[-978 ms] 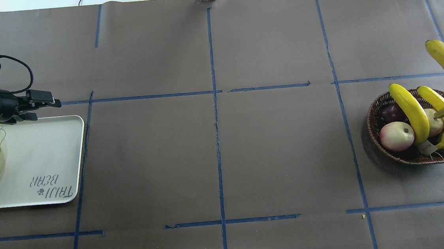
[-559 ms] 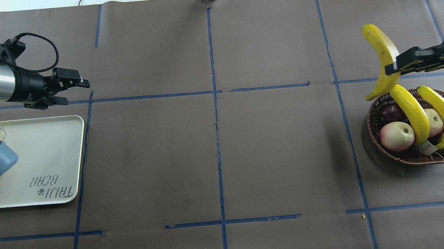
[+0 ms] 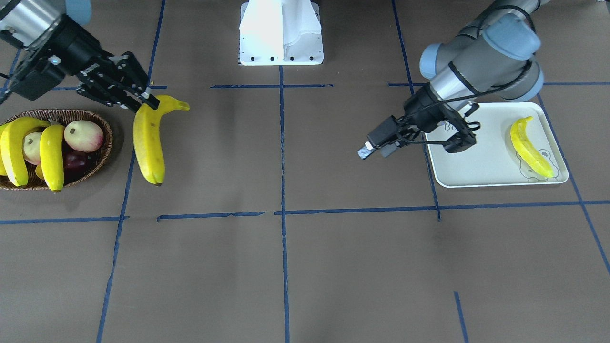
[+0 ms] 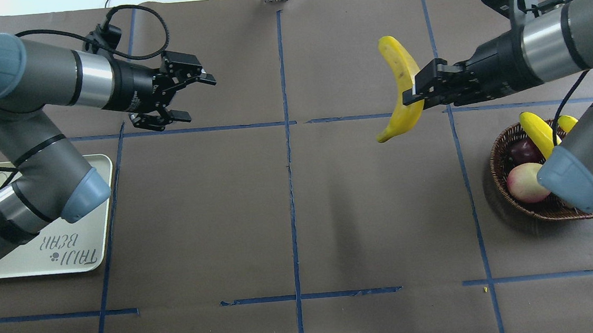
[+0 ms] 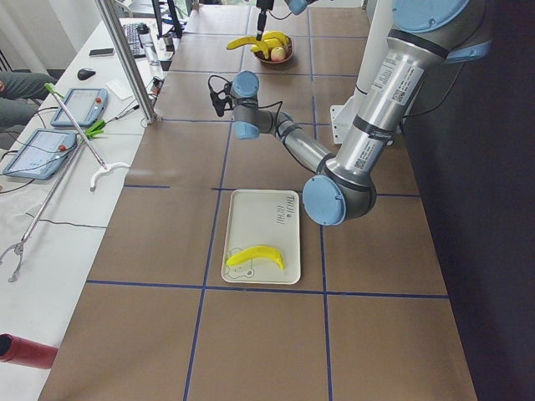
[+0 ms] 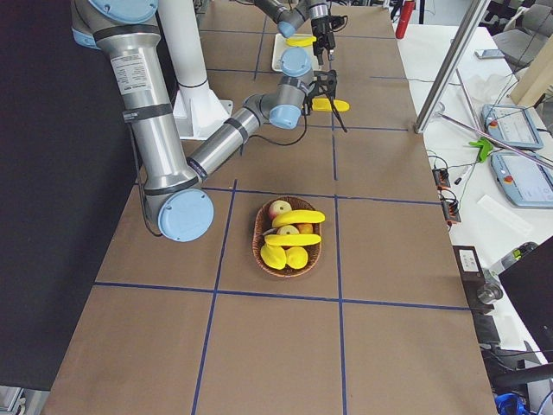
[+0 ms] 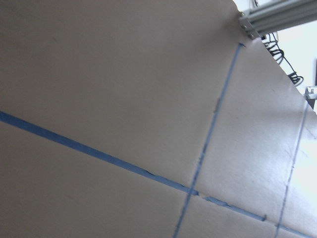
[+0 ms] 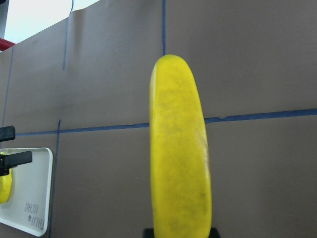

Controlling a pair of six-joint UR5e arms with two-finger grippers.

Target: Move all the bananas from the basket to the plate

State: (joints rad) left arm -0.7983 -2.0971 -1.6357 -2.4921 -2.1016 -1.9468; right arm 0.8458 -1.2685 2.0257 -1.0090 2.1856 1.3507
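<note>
My right gripper [image 4: 413,94] is shut on a yellow banana [image 4: 401,81] and holds it in the air over the table, left of the wicker basket [image 4: 516,205]. In the front view this held banana [image 3: 148,143] hangs beside the basket [image 3: 102,152]. Two bananas [image 3: 14,147] [image 3: 51,155] lie in the basket among apples. My left gripper [image 4: 200,97] is open and empty, in the air right of the plate [image 4: 71,258]. One banana [image 3: 529,147] rests on the plate [image 3: 476,166]. In the right wrist view the held banana [image 8: 181,158] fills the centre.
Pink-blushed apples [image 3: 83,135] and a dark fruit [image 4: 523,151] share the basket. Blue tape lines cross the brown table cover. The white robot base [image 3: 281,33] stands at the table's edge. My left arm's elbow [image 4: 84,196] hangs over the plate's corner.
My right gripper has carried the banana up from the basket and leftward toward the table's middle. My left arm has swung away from the plate toward the centre, still open.
</note>
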